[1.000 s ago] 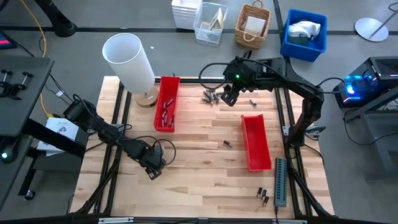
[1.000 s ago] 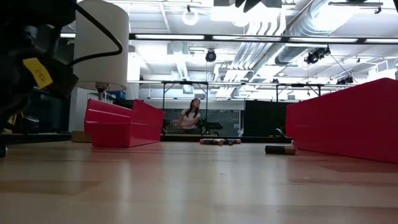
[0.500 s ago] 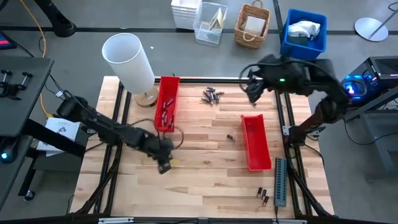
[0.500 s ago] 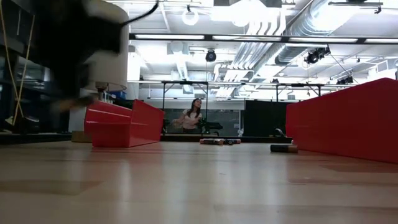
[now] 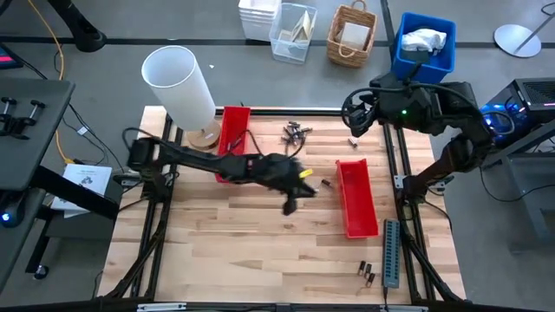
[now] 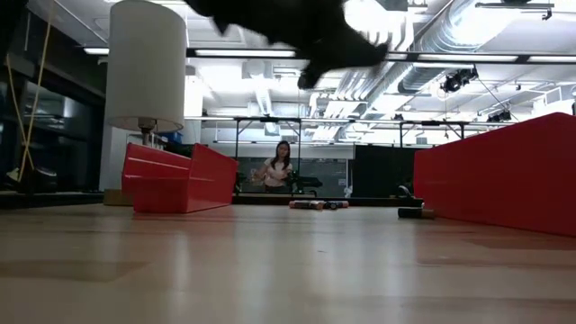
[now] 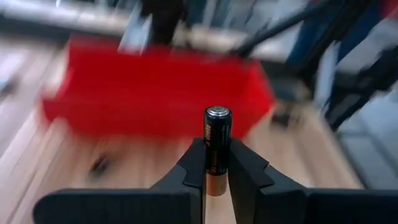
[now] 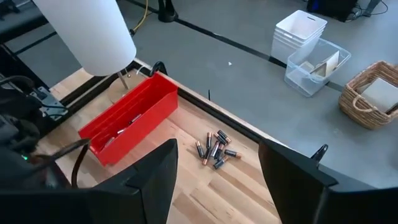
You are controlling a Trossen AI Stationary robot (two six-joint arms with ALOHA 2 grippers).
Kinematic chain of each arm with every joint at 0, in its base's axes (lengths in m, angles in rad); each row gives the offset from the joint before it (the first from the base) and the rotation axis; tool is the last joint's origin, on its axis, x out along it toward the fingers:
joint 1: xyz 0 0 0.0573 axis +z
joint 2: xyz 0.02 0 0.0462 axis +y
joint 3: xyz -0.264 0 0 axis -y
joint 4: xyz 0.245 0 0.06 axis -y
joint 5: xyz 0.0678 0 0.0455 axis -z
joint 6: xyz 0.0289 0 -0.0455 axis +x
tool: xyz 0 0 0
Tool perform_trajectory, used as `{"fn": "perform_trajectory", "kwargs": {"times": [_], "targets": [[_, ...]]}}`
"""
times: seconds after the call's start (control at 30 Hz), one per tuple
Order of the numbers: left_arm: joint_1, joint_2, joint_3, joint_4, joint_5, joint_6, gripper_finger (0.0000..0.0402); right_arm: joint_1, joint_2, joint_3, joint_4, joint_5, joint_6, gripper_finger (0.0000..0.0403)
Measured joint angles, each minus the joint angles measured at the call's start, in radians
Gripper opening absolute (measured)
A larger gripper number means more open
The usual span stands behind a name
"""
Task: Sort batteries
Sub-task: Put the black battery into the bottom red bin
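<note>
My left gripper (image 5: pixel 290 201) hangs over the middle of the table, left of the right red tray (image 5: pixel 357 198), shut on one black-and-copper battery (image 7: pixel 217 146). In the low view it is a dark blur (image 6: pixel 306 36) at the top. My right gripper (image 8: pixel 217 186) stands open and raised over the far right corner (image 5: pixel 351 117), touching nothing. A pile of batteries (image 5: pixel 296 133) lies on the wood near the far edge. One battery (image 5: pixel 327 183) lies beside the right tray. The left red tray (image 5: pixel 232 143) holds several batteries. My left gripper pinches the battery between its two fingertips (image 7: pixel 194 168), mostly on the black part of its side (image 7: pixel 216 182). The black end (image 7: pixel 218 113) sticks out free past the fingertips. The fingers slant down, coming from the table's left. The battery is lifted clear of the table.
A white cylinder lamp (image 5: pixel 180 87) stands at the far left corner. A grey ridged strip (image 5: pixel 392 253) and a few batteries (image 5: pixel 368 273) lie at the near right. A person (image 6: pixel 274 169) sits in the room beyond the table. Bare wood lies at the near left.
My left gripper has swung from the table's near left toward the right tray, rising and tipping from pointing down to nearer level. My right gripper has drawn back from the battery pile toward the far right corner and risen. The single battery has rolled toward the right tray.
</note>
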Motion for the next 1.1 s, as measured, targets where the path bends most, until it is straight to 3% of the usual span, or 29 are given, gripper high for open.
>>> {"fn": "perform_trajectory", "kwargs": {"times": [0.13,0.33,0.5,0.67,0.77,0.87,1.0,1.1], "targets": [[0.003,0.123,0.122,0.144,0.038,0.01,0.0027,-0.003,0.01,0.0,0.0,0.019,0.022,0.022],[0.006,0.288,0.265,0.231,0.037,0.01,0.0029,-0.003,0.023,0.0,0.012,0.052,0.034,0.022],[0.009,0.405,0.368,0.289,-0.056,0.011,0.0069,-0.003,0.024,0.0,0.028,0.06,0.051,0.022],[0.009,0.505,0.471,0.324,-0.052,0.017,0.0116,-0.003,0.024,0.0,0.029,0.063,0.051,0.022],[0.009,0.522,0.511,0.263,-0.039,0.0,0.0146,-0.003,0.024,0.0,0.029,0.064,0.051,0.022],[0.014,0.489,0.523,0.095,0.017,-0.034,0.0173,0.001,0.024,0.0,0.027,0.041,0.051,0.022],[0.066,0.348,0.532,-0.142,0.237,-0.034,0.0188,0.013,0.023,0.0,-0.001,-0.089,0.042,0.022],[0.107,0.212,0.481,-0.343,0.262,0.018,0.0184,0.04,0.023,0.0,0.007,-0.22,0.016,0.022]]}}
